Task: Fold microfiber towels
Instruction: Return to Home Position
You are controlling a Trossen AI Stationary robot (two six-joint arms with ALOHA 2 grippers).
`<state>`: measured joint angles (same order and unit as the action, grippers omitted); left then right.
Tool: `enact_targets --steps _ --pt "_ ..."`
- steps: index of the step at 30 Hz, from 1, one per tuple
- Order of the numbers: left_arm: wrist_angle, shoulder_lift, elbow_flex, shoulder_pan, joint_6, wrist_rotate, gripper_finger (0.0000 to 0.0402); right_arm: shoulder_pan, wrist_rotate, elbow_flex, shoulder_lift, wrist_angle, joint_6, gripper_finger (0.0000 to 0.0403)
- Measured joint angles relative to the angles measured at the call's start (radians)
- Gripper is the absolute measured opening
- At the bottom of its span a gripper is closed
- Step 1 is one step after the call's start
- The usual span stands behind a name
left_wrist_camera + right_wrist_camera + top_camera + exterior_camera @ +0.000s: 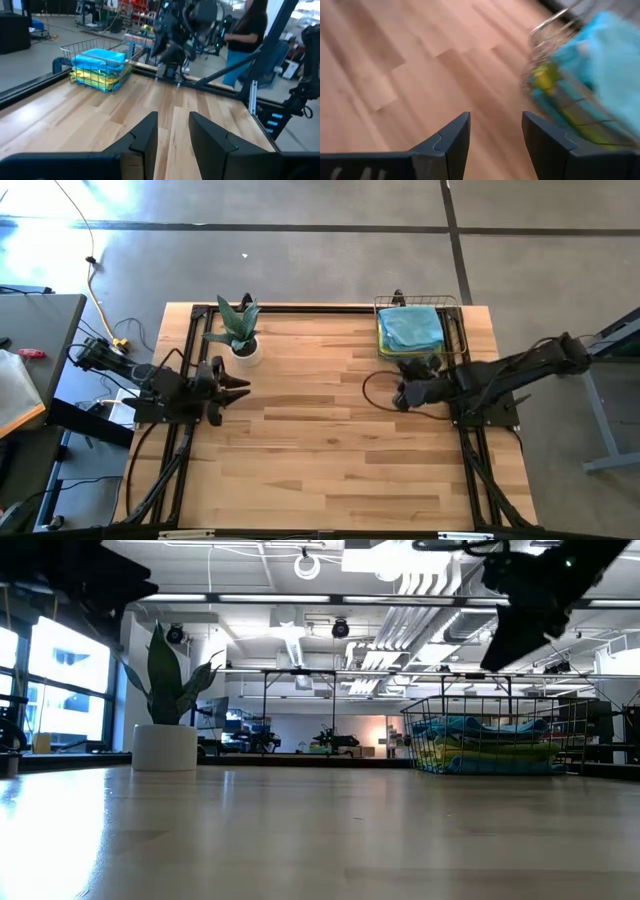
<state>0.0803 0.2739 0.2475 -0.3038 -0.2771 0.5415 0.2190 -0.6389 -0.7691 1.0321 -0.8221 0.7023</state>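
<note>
hovering nr basket (pixel 462 330), right pincer (pixel 496 120) half open, empty.

Robotics lab: exposed ceiling ducts (pixel 432 612), concrete floor (pixel 300 260).

Grey concrete floor (pixel 300 260), bright windows (pixel 70 700)

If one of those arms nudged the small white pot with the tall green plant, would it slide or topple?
Pushed high, it would likely topple: the pointed green leaves rise well above the short white pot. Pushed low, it would probably slide, since the pot stands flat on the smooth wooden table. It looks light, with nothing against it.
</note>
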Motion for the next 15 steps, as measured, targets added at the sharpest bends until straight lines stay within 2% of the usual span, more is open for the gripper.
enact_targets --steps 5,12,15 --pt "-0.154 -0.023 -0.115 0.001 0.0 -0.002 0.0101 0.062 0.038 0.175 0.0 0.27 -0.006 0.0172" --pt "-0.327 -0.024 -0.226 0.001 0.002 -0.006 0.0101 0.132 0.056 0.416 0.0 0.825 -0.25 0.0172" --pt "-0.333 -0.023 -0.237 0.002 0.028 0.0 0.0101 0.146 0.079 0.51 0.0 1.036 -0.344 0.0172"
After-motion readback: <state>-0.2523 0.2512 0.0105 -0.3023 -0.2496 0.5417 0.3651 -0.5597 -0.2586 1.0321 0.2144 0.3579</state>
